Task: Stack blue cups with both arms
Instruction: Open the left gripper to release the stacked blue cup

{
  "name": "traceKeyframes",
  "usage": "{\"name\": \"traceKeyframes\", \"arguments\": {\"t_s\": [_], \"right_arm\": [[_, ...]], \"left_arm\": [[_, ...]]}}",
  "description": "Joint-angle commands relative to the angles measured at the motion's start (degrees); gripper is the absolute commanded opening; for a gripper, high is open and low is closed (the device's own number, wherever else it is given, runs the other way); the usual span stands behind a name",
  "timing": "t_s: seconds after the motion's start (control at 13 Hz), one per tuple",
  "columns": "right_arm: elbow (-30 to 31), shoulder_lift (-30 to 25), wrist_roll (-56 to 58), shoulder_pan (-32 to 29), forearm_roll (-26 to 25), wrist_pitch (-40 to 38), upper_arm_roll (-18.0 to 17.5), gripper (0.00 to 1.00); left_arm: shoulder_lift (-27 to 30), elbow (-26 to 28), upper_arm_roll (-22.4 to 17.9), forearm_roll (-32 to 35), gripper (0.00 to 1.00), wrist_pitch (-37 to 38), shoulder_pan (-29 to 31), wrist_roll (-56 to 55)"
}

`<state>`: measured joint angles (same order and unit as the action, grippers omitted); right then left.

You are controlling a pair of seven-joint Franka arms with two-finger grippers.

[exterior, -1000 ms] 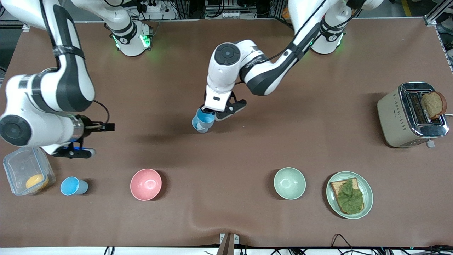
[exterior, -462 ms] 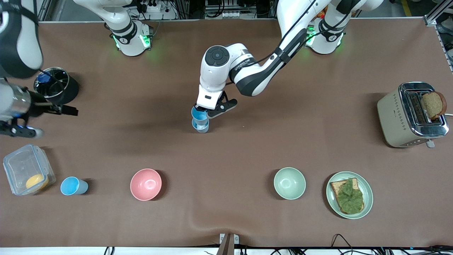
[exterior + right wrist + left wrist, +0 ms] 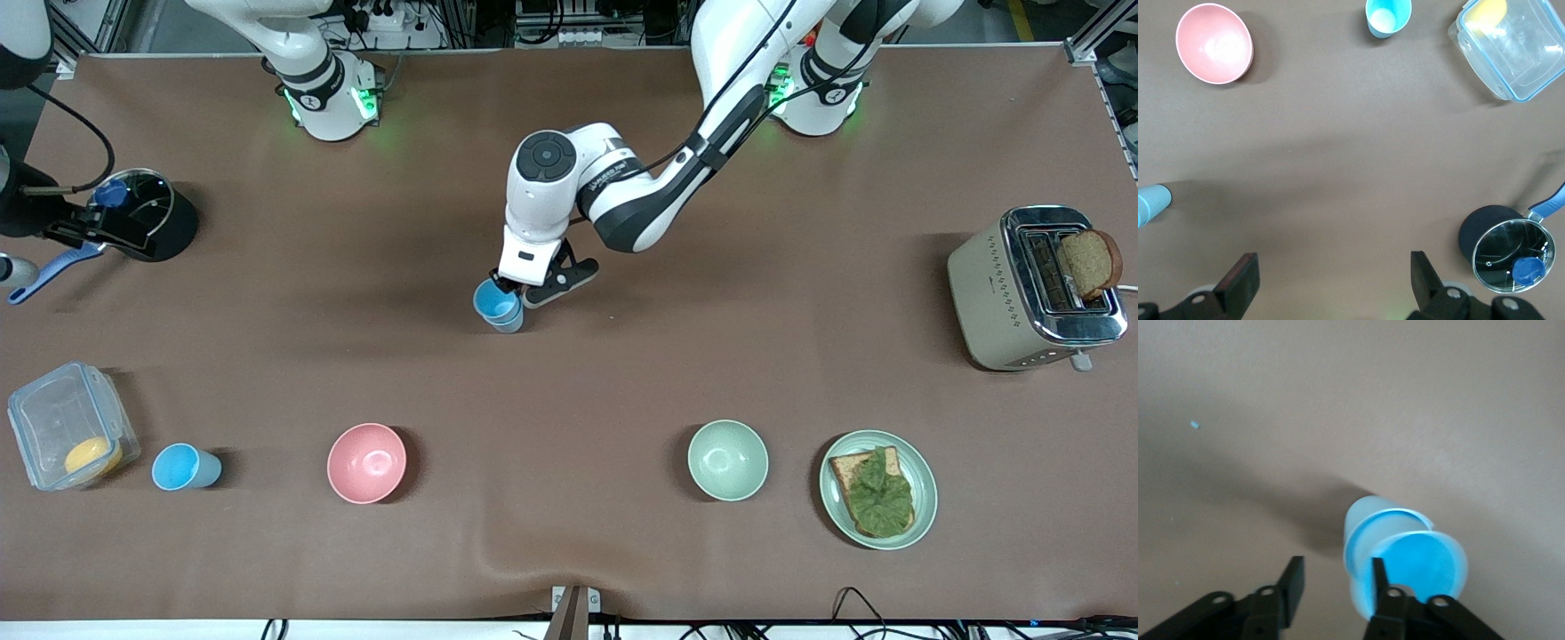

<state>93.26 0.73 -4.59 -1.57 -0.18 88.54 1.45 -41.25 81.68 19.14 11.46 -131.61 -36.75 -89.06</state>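
Two blue cups (image 3: 498, 308) stand nested at the table's middle, the bright blue-inside one in the other; they also show in the left wrist view (image 3: 1405, 553). My left gripper (image 3: 509, 289) is open right over them (image 3: 1335, 581): one finger is at the upper cup's rim, the other outside it with a gap. A third blue cup (image 3: 182, 467) stands near the front camera, toward the right arm's end. My right gripper (image 3: 1331, 270) is open and empty, high over that end of the table.
A pink bowl (image 3: 366, 462) and a pale green bowl (image 3: 727, 460) stand near the front camera. There are also a plate with bread and lettuce (image 3: 877, 489), a toaster (image 3: 1036, 289), a clear container (image 3: 71, 436) and a black pot (image 3: 147, 213).
The left gripper lowered the upper cup, which now sits tilted and deeper in the lower one. The right arm drew back toward its end of the table, uncovering the black pot.
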Motion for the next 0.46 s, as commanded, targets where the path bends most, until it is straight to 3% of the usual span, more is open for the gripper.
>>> {"name": "traceKeyframes", "arguments": {"t_s": [0.0,0.15,0.38], "right_arm": [[2.0,-1.3,0.3,-1.2,-0.9,0.5,-1.1,1.00],[1.8,-0.9,0.3,-1.3,-0.9,-0.4,-1.1,1.00],[0.9,-0.6,0.1,-1.2,-0.8,-1.1,-1.3,1.00]], "left_arm": [[6.6,-0.1,-2.9,3.0,1.00,0.6,1.0,-0.1],[13.4,0.7,-3.3,3.9,1.00,6.1,5.8,8.9],[21.2,0.7,-3.2,3.0,1.00,20.4,14.0,33.2]]}}
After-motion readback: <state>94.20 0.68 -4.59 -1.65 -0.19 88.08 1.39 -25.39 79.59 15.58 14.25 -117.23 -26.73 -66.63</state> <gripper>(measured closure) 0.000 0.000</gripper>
